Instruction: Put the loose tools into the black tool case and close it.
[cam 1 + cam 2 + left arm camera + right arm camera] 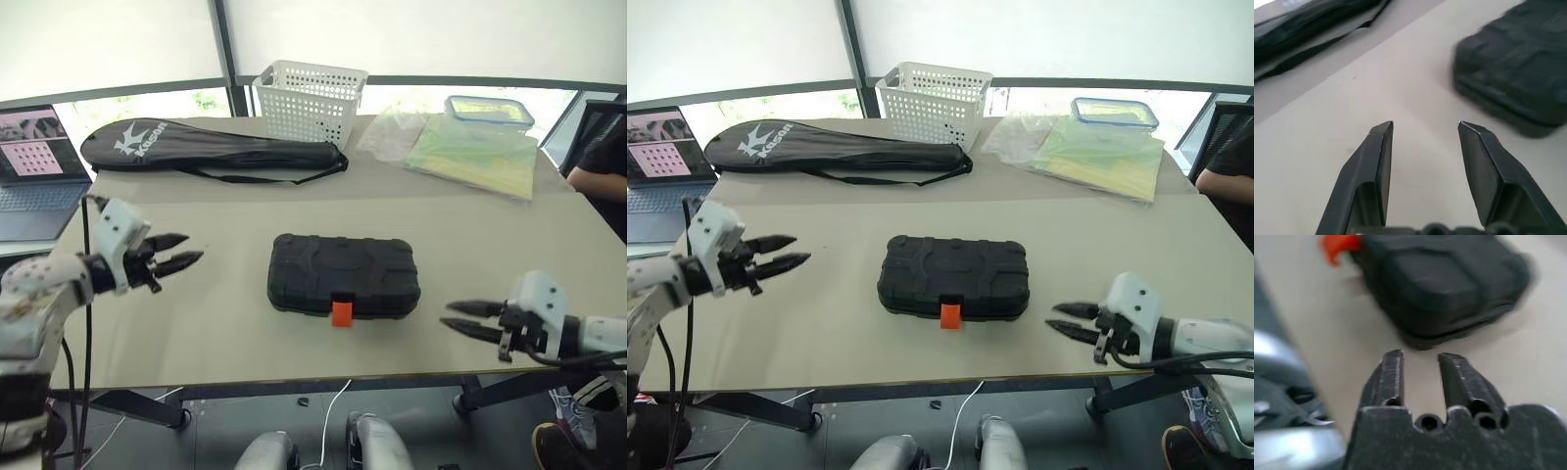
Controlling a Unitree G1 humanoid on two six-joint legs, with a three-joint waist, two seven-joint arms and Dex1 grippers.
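black tool case [343,274] shut, lengthwise across table, latch (orange) toward robot; both grippers spread, empty

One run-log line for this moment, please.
black tool case: shut, mid-table | left gripper: open, empty, left of case | right gripper: open, empty, right of case

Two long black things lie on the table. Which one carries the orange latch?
The black tool case, the ribbed rounded box in the middle of the table, has the orange latch on its near edge. The racket bag behind it is soft, with white lettering and no latch.
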